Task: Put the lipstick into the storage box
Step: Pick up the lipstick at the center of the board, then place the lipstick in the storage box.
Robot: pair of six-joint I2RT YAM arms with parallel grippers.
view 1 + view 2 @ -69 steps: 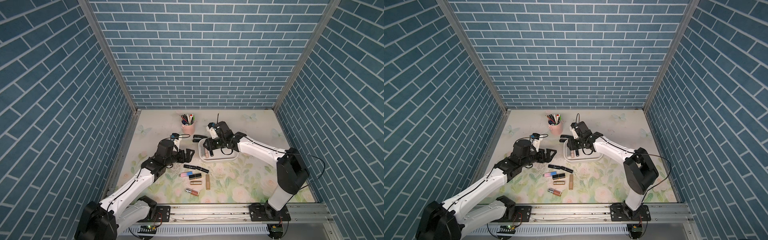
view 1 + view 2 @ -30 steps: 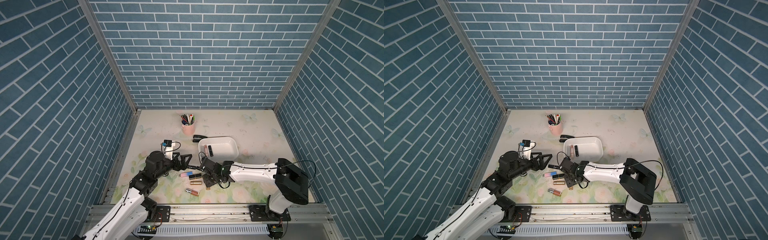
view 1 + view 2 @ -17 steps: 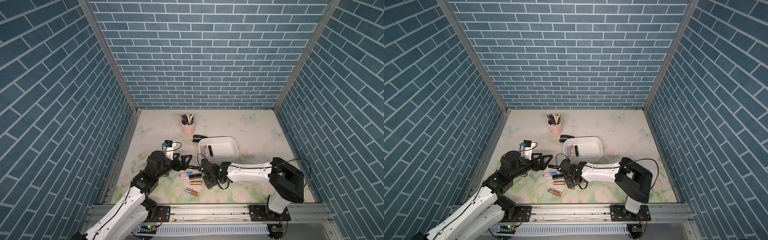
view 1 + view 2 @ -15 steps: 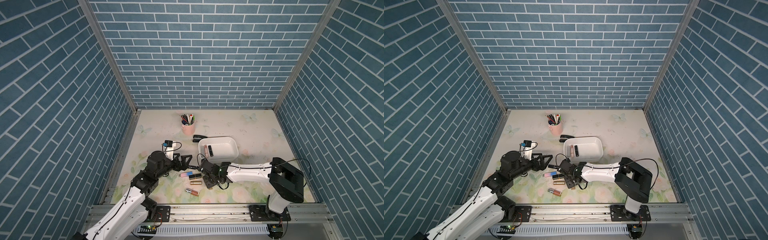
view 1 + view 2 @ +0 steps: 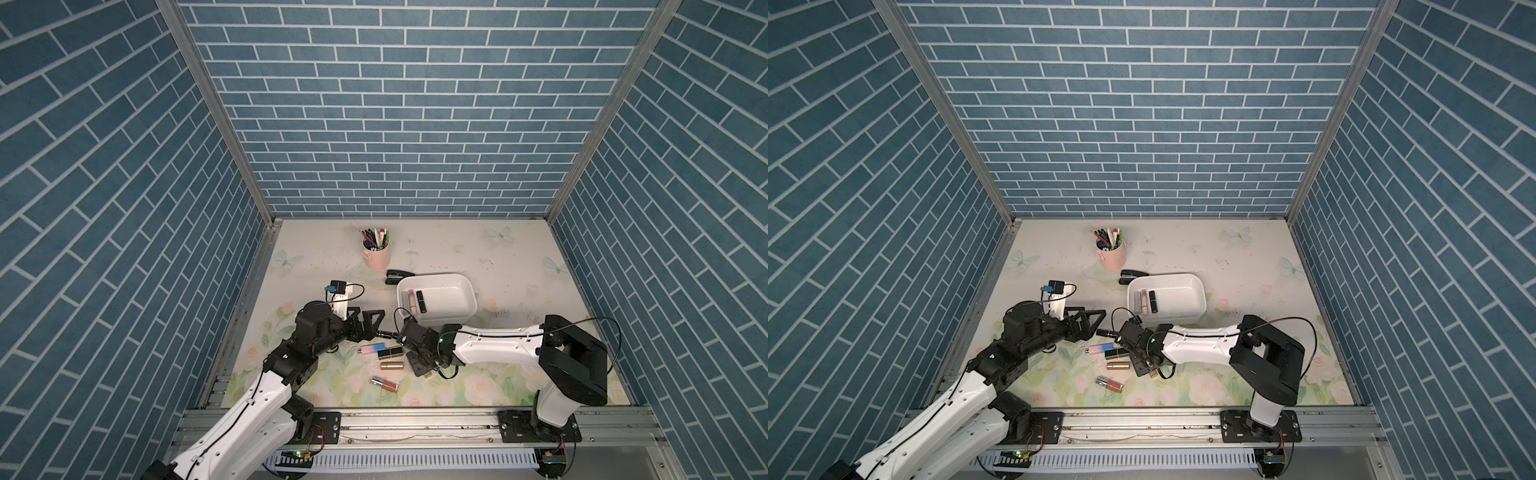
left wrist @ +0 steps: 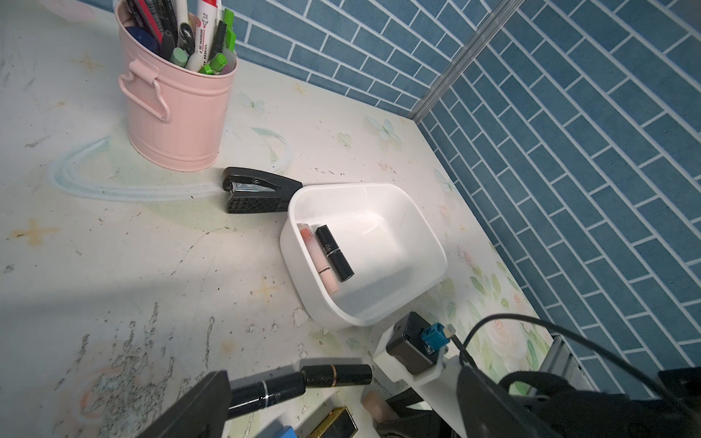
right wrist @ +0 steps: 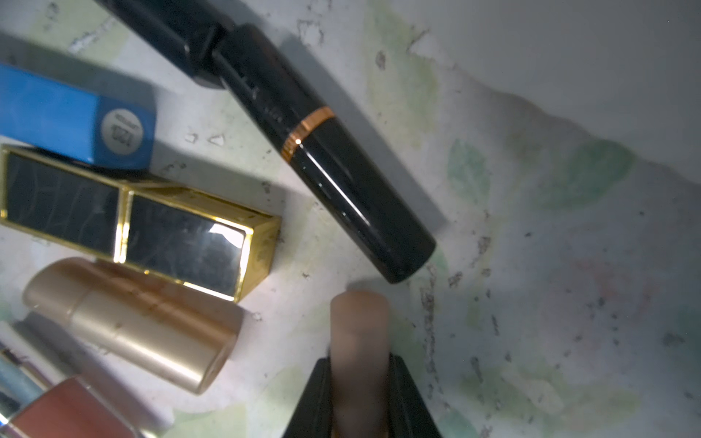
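Three lipsticks already lie side by side in the white storage box, at the end nearest the black stapler.

Finding: the right gripper has just clenched on a matte beige lipstick. Its black fingers press both flanks of the tube. In the wrist view the tube looks to be lying on the floral mat (no lift evident), well apart from the box.

Judgement: the pick is made; the lift and the carry to the box remain.

Neighbours stand close. A black tube with a copper band lies just past the beige tip, with a gold-edged square lipstick and a gold round tube beside it. A careless lift could nudge them.

The left gripper is spread wide and holds nothing, hovering by the far end of the black tubes.

Against the earlier frames: about two seconds back the right gripper sat over the box, and a second back it had come down at the loose pile. The left gripper hovers in nearly the same spot, though its arm has drawn back and risen at the elbow. The box, the pink pen cup and the other loose lipsticks show no shift.
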